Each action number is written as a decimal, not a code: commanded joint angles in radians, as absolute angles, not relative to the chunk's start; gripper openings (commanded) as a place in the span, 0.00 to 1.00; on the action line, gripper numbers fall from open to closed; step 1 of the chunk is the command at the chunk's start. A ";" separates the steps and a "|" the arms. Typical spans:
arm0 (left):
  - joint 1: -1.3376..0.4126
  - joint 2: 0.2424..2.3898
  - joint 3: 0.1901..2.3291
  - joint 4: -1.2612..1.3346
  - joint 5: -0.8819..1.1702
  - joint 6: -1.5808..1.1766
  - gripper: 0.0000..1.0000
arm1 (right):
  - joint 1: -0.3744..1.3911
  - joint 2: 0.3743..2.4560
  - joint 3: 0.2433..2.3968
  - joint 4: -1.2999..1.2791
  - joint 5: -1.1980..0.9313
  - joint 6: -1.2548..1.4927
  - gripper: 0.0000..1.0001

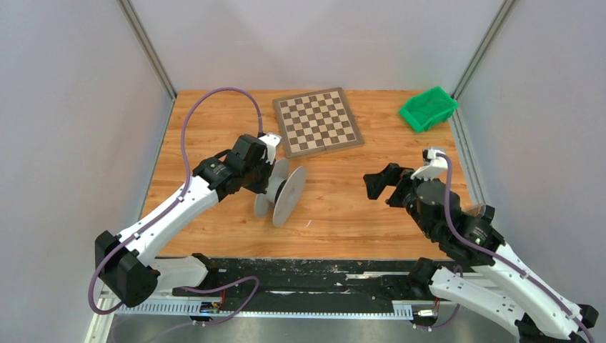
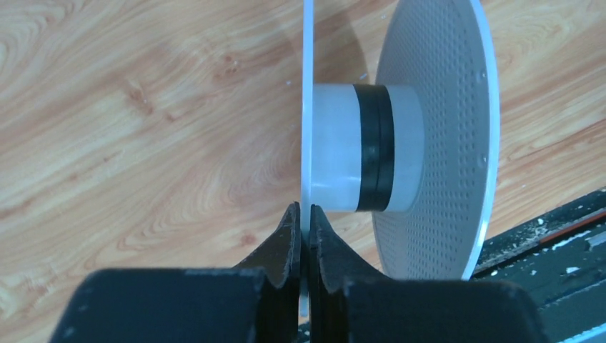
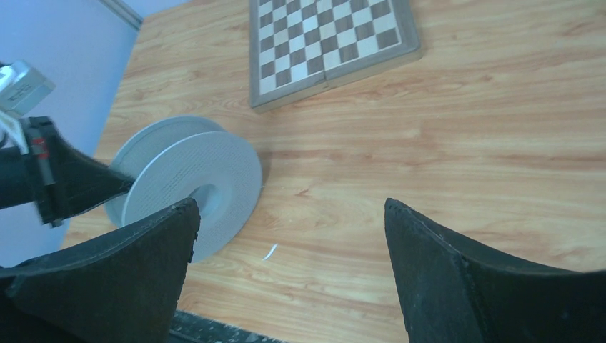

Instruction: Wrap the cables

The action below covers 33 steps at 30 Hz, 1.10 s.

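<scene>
Reel (image 1: 281, 191): grey, two round flanges on a pale hub (image 2: 336, 148). It stands on edge on the table (image 1: 357, 214), leaning a little. A black band (image 2: 376, 148) runs round the hub, closer to the perforated flange (image 2: 436, 136). Cannot tell from the pictures whether the band is cable or tape.

Left arm: reaches forward and inward from its base to the reel, forearm stretched out low, wrist angled down at the reel's left side. Left gripper (image 2: 306, 214) has its jaws pinched together on the rim of the thin flange (image 2: 307, 107), one finger on each face. The perforated flange is on the far side of the hub from this gripper and is not touched.

Right arm: elbow folded, upper link rising from the base, wrist turned toward the reel. Right gripper (image 3: 289, 204) is well apart from the reel, on the side opposite the left arm. Its jaws are spread wide with nothing between them, and the wrist view shows bare table through the gap. The reel sits off the left fingertip in that view.

Other items: chessboard (image 1: 317, 121) lies flat beyond the reel, near it but not touching. Green bin (image 1: 427, 108) is well apart from the reel, further out past the right gripper, at the table's edge.
</scene>
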State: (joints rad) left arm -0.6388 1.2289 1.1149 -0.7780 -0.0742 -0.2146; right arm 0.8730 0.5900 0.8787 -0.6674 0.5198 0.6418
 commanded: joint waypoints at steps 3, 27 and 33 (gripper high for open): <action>-0.637 1.158 1.069 -0.672 -0.065 -0.230 0.00 | 0.861 0.803 1.040 -0.542 0.665 0.379 0.99; -0.637 0.982 0.979 -0.597 -0.161 -0.205 0.01 | -0.053 1.759 1.512 -0.163 0.344 0.539 0.58; -0.637 0.992 0.981 -0.597 -0.176 -0.204 0.01 | -0.090 2.006 1.752 -0.162 0.439 0.658 0.53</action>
